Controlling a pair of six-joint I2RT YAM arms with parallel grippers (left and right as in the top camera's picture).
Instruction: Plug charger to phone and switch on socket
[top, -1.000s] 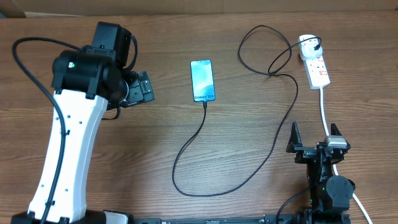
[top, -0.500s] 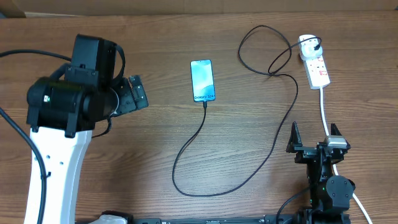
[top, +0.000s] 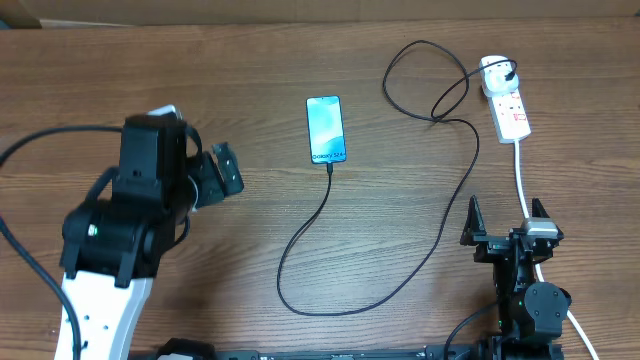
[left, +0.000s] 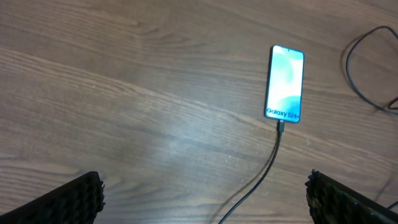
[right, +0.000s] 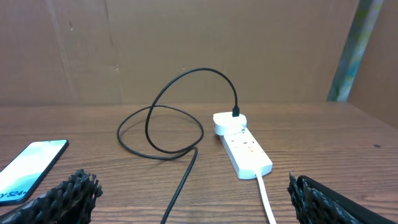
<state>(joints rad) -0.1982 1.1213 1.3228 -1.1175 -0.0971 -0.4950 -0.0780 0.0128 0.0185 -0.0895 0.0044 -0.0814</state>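
Note:
The phone lies flat at the table's middle, screen lit light blue. The charger, a thin black cable, meets the phone's bottom edge, loops toward the front, then runs up right to a black plug in the white socket. My left gripper hovers open, left of the phone, holding nothing. In the left wrist view the phone and charger lie ahead of the open left gripper. My right gripper rests open, on the near side of the socket; the charger coils beside it.
The socket's thick white cord runs toward the front and passes under the right arm. A brown cardboard wall closes the far side of the table. The left arm's white body stands over the front left.
The left arm has pulled back toward the front left, and its gripper has drifted slightly nearer the front. The phone, charger, socket and right arm are unmoved.

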